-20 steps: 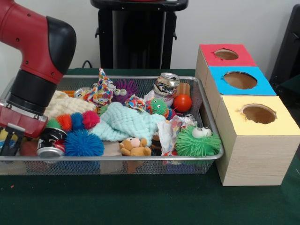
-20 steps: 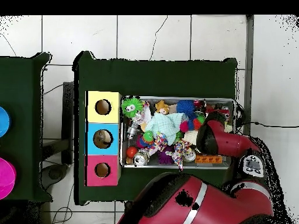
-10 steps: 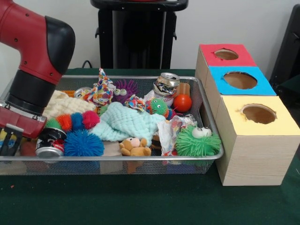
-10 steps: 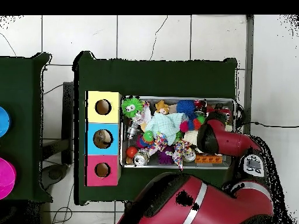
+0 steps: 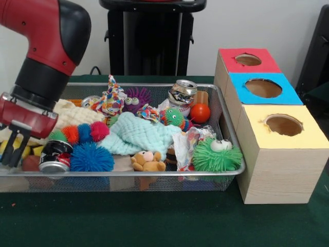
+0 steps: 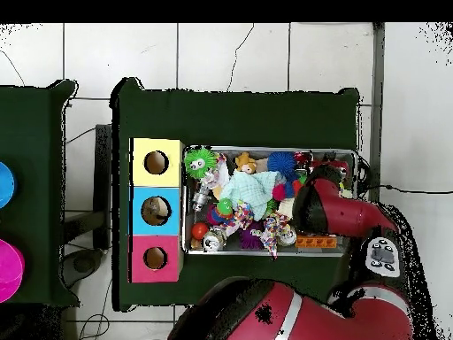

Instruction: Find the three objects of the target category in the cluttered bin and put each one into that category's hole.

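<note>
A wire mesh tray [image 5: 234,154] [image 6: 357,177] was seen on the green desk [image 5: 154,221] [image 6: 230,115], crowded with toys. In the front view the red and black arm [image 5: 49,51] [image 6: 341,212] was lowered over the tray's left end. The claw [image 5: 13,146] was positioned at that end, just beside a dented drink can [image 5: 54,156]; whether it was released or clenched could not be told, and nothing could be seen grasped in it.

Beside the can a blue spiky ball [image 5: 91,157] was seen, and next to that a pale green cloth [image 5: 141,135] [image 6: 249,186] spread across the tray's middle. A small bear [image 5: 146,161] was lying at the near rim, and a green fuzzy ball with eyes [image 5: 217,154] [image 6: 200,163] at the right end. Toward the far side a second crushed can [image 5: 182,92], a purple fuzzy ball [image 5: 136,98] and an orange ball [image 5: 200,112] were grouped.

No clear plastic bottles could be made out among the clutter in either view.

To the right of the tray three pale wooden boxes were set touching in a row. The red-topped hole [image 5: 248,59] [image 6: 155,258] was on the box farthest from the front camera, with the blue-topped hole [image 5: 263,88] [image 6: 156,211] in the middle and the yellow-topped hole [image 5: 284,125] [image 6: 156,163] nearest.
</note>
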